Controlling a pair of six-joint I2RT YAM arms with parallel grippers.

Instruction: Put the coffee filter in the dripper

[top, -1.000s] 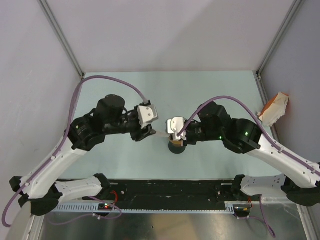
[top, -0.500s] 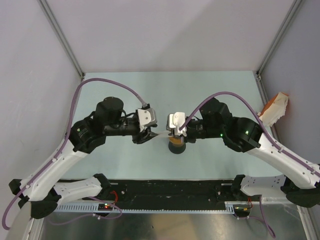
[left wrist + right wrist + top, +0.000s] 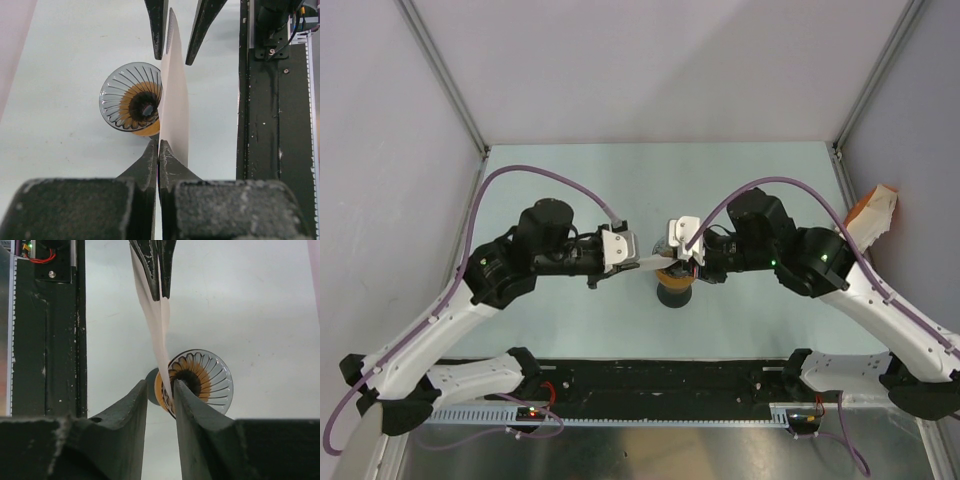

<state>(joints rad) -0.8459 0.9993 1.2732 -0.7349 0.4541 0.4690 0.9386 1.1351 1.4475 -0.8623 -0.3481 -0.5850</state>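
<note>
Pale green table [image 3: 750,170], grey walls on three sides. Nearest is the black rail [image 3: 660,380] at the arm bases, well apart from the action. Mid-table, both arms meet nose to nose over the dripper [image 3: 120,95].

Left gripper [image 3: 158,147] is clamped tight on one edge of the filter [image 3: 175,110]. Right gripper [image 3: 160,385] has its fingers parted, with the far edge of the sheet running loose between them, so no real hold there. The filter hangs flat and edge-on, over the dripper's rim. I can't tell if it touches.

Looks like a hand-over, with placement not yet done. Next, the sheet likely needs opening into a cone, then going point-down into the mouth. That's tight work, since the grippers crowd the dripper. Beyond them, there's bare table to the back wall and room on either side.
</note>
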